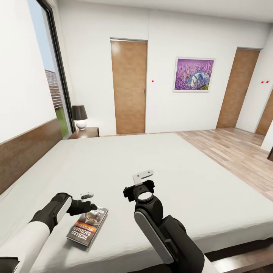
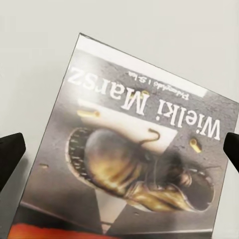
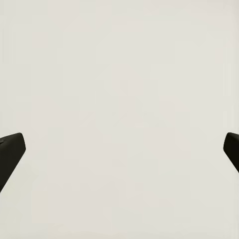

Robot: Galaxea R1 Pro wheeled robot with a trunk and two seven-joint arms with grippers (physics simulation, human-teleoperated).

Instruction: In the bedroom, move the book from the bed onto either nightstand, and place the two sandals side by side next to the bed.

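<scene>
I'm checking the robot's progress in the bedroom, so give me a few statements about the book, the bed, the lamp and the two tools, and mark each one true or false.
1. The thin dark paperback book lies flat on the pale grey-white mattress of the bed. True.
2. The left tool is shut on the book. False: its fingers are spread, and the book lies between them in the left wrist view.
3. The right tool carries a blue sandal. False: it is open and holds nothing, hanging over bare mattress.
4. A dark-shaded lamp stands on the dark-brown wooden nightstand. True.
5. The book sits on the nightstand. False: it is on the bed.
</scene>
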